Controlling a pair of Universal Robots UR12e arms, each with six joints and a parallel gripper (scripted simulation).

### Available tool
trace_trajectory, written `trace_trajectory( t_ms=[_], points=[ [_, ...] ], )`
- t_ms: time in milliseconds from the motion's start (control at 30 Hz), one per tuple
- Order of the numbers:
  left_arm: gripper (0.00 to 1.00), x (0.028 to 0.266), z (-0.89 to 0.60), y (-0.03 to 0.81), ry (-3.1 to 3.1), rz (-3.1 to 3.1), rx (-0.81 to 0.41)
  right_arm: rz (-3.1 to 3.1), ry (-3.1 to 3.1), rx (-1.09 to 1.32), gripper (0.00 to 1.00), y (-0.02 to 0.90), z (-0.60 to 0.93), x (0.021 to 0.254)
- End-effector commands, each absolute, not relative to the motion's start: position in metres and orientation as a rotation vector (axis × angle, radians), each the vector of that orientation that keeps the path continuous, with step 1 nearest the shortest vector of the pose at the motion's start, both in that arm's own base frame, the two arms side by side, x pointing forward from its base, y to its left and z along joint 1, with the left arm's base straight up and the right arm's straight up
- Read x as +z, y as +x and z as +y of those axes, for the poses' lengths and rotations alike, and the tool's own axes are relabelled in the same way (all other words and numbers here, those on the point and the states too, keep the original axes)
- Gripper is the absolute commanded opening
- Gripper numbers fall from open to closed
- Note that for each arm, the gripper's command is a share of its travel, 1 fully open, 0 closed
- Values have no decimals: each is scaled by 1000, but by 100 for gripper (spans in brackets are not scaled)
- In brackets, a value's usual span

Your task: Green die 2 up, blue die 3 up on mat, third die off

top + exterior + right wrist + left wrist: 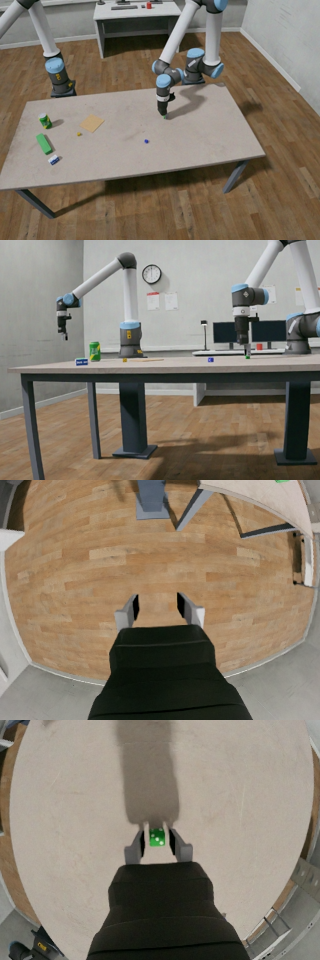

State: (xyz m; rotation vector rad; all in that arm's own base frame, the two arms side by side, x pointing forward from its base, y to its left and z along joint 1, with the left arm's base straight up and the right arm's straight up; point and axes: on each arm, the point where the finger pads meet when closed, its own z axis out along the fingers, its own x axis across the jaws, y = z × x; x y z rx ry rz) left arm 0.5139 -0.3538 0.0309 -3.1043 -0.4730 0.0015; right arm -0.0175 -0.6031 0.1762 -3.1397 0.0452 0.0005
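The green die [164,117] [247,357] [157,841] sits on the table between the fingers of my left gripper [247,354] [157,837]. These fingers are open, with a gap on each side of the die. White pips show on its upper face; I cannot count them surely. The blue die [146,141] [210,359] lies on the table off the mat; its top number is unreadable. The yellow die [78,134] [124,360] lies just off the tan mat [91,123] [147,359]. My right gripper [64,337] [158,601] is open and empty, raised beyond the table's left side.
A green can [45,121] [94,351] stands left of the mat. A long green block [44,144] and a small blue and white box [53,159] [81,361] lie near the table's left end. Both arm bases stand behind the table's back edge.
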Motion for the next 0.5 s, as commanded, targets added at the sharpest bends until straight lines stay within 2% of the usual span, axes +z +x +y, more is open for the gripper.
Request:
trace_trajectory(
  t_ms=[0,467],
  points=[
    [70,28,-354,514,-3106,-473,0,45,-3141,0,100,-17,-604,177],
    [70,19,-354,514,-3106,-473,0,45,-3141,0,100,-17,-604,177]
  ],
)
